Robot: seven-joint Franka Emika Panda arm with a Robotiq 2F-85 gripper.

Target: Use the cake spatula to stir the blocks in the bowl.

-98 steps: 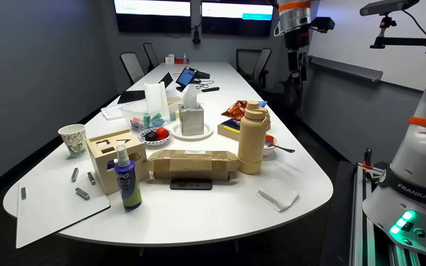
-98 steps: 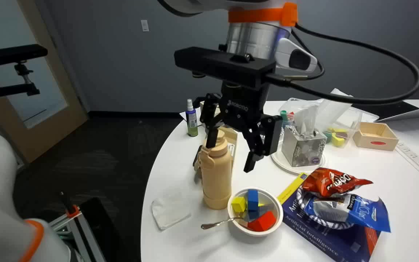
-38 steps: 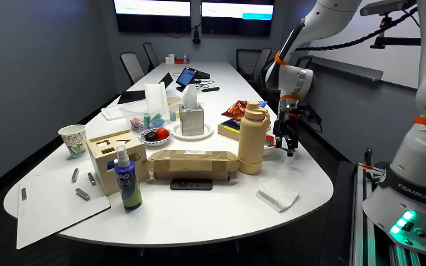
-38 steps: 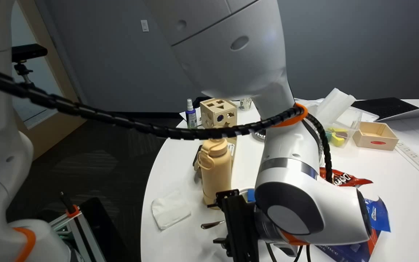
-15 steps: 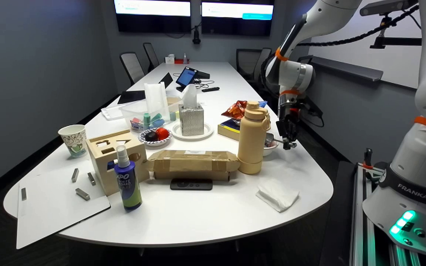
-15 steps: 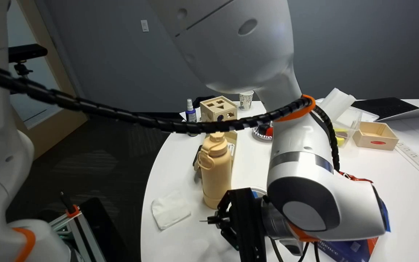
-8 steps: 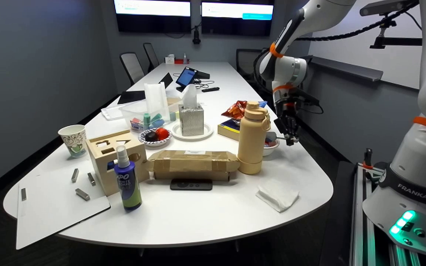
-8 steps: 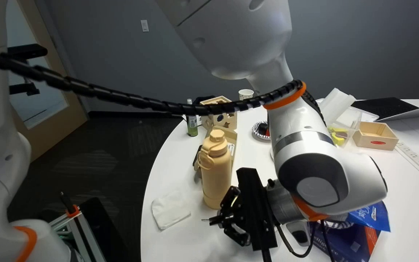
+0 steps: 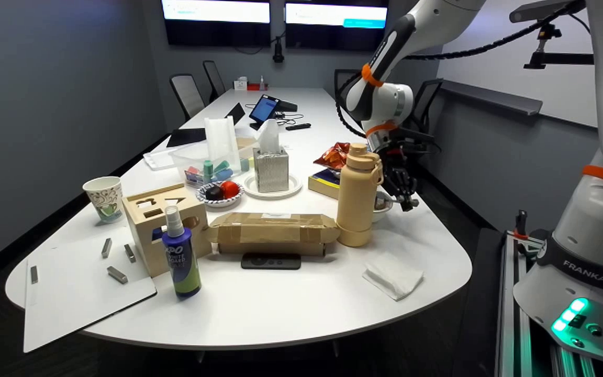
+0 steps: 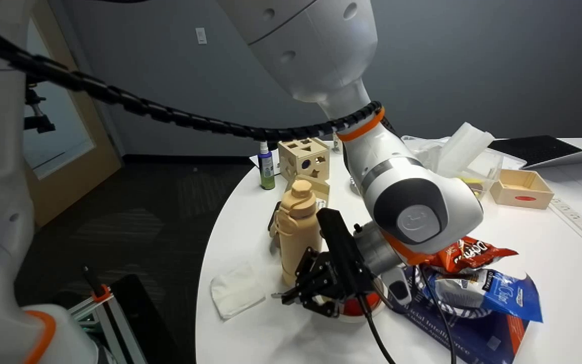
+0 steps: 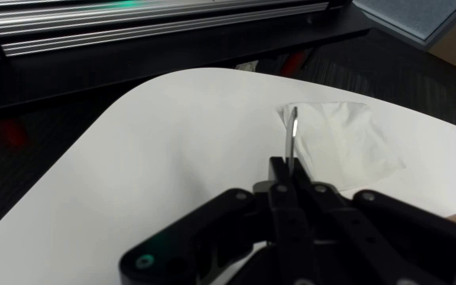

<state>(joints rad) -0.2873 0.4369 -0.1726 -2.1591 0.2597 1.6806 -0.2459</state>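
Observation:
My gripper (image 11: 286, 160) is shut on the handle of the silver cake spatula (image 11: 292, 132), whose end sticks out past the fingertips in the wrist view. In an exterior view the spatula's blade (image 9: 383, 197) reaches over the white bowl (image 9: 383, 215), partly behind the tan bottle; whether it touches the blocks I cannot tell. A red block (image 10: 354, 307) shows in the bowl (image 10: 351, 319) beneath my tilted gripper (image 10: 287, 298). Other blocks are hidden by the arm there. The wrist view shows neither bowl nor blocks.
Close beside the bowl stands the tall tan bottle (image 10: 301, 230). A blue book (image 10: 452, 326) with snack bags (image 10: 488, 293) lies on its other side. A white napkin (image 11: 342, 146) rests near the table edge. A cardboard box (image 9: 275, 233) lies past the bottle.
Earlier the gripper stood open above the bowl, then came down and shut on the spatula handle. The blade rose from the bowl. Lately the wrist has swung and tilted, and the blade sits slightly lower.

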